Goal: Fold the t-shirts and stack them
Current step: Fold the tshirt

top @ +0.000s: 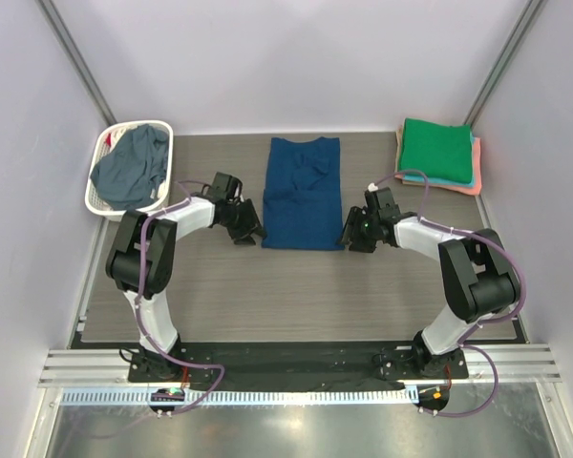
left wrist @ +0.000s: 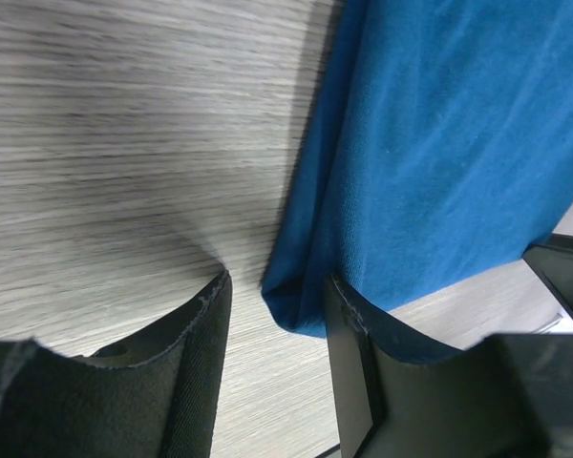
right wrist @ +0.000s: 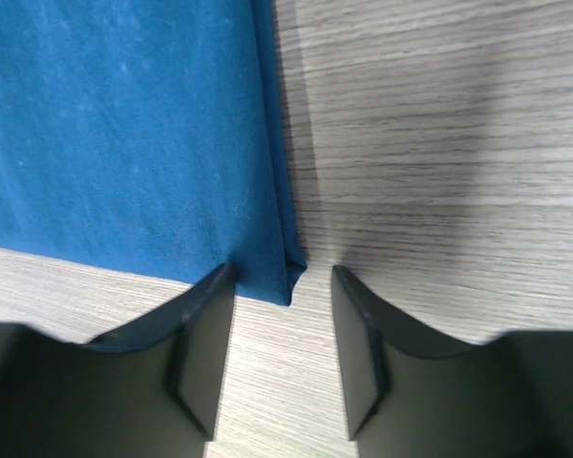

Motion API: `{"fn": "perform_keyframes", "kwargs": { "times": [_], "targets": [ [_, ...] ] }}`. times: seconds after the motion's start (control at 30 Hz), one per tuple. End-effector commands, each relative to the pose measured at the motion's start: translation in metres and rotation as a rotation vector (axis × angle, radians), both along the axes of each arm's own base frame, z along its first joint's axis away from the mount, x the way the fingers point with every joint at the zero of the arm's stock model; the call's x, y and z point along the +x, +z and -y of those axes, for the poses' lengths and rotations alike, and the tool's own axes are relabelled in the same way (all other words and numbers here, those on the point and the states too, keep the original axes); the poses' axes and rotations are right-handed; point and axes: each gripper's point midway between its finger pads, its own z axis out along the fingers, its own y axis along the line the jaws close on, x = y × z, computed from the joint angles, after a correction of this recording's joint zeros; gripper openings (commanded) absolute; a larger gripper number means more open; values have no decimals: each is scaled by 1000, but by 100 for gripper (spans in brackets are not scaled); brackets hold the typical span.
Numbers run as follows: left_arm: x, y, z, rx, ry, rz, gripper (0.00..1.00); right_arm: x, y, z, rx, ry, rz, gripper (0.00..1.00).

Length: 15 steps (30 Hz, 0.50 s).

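Observation:
A dark blue t-shirt, folded into a long strip, lies flat on the middle of the table. My left gripper is open at its near left corner. In the left wrist view the corner of the shirt lies between the fingers of the left gripper. My right gripper is open at the near right corner. In the right wrist view the corner of the shirt sits between the fingers of the right gripper. A folded green shirt tops a stack on teal and coral shirts at the back right.
A white slotted basket stands at the back left with a crumpled slate grey-blue shirt in it. The wood-grain table is enclosed by pale walls on the left, back and right.

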Motion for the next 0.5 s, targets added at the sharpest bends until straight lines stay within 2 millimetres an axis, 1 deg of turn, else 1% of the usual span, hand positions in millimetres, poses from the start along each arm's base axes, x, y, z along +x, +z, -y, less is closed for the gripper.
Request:
{"fn": "perform_keyframes", "kwargs": {
  "times": [0.0,0.2,0.27,0.3,0.33,0.37,0.47],
  "targets": [
    [-15,-14,2,17,-9,-26,45,-3,2,-2,23,1,20,48],
    [-30,-28,1,35,-8,-62,42,-6,-2,-3,27,3,15,43],
    [-31,-23,-3,47,4,-43,42,-6,-2,-2,26,3,18,42],
    [-33,-25,-8,73,14,-36,42,-6,-2,-2,25,4,18,42],
    [-33,-22,-11,85,20,-26,42,-6,-3,-1,22,0,14,42],
    [-33,-13,-15,98,25,-10,42,-6,-2,-2,25,2,18,41],
    [-32,-1,-25,144,43,23,43,-7,-3,-1,23,1,15,41]
  ]
}}
